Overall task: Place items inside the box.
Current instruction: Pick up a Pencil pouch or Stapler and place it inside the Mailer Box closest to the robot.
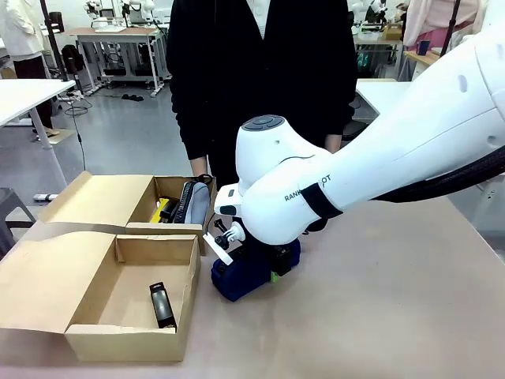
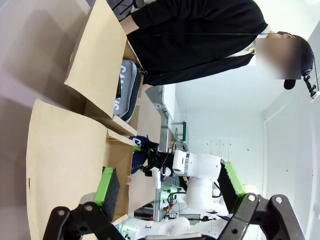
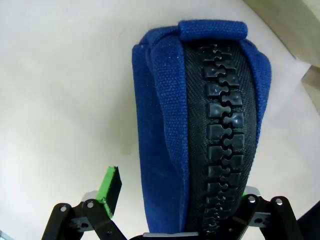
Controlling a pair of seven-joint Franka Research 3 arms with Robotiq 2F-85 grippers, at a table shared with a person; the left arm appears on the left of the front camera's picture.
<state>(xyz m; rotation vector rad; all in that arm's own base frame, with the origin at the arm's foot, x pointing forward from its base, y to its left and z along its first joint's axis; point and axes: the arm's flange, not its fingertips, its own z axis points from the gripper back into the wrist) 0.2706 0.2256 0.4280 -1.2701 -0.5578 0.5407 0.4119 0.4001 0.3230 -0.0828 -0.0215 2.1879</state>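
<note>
Right hand (image 3: 177, 182) points down at the counter (image 1: 379, 316), jaws wide, straddling the navy blue zip pouch (image 3: 160, 100) beside the box (image 1: 126, 343) without gripping (1 finger hidden behind it). Left hand (image 2: 169, 179) gapes empty.

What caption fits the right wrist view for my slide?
Open right gripper straddling the navy blue zip pouch on the table.

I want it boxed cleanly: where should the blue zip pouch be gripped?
Grip the navy pouch across its fabric sides, coming from above along the zipper ridge; it lies zipper-up and narrow, so the open right gripper straddles it.
</note>
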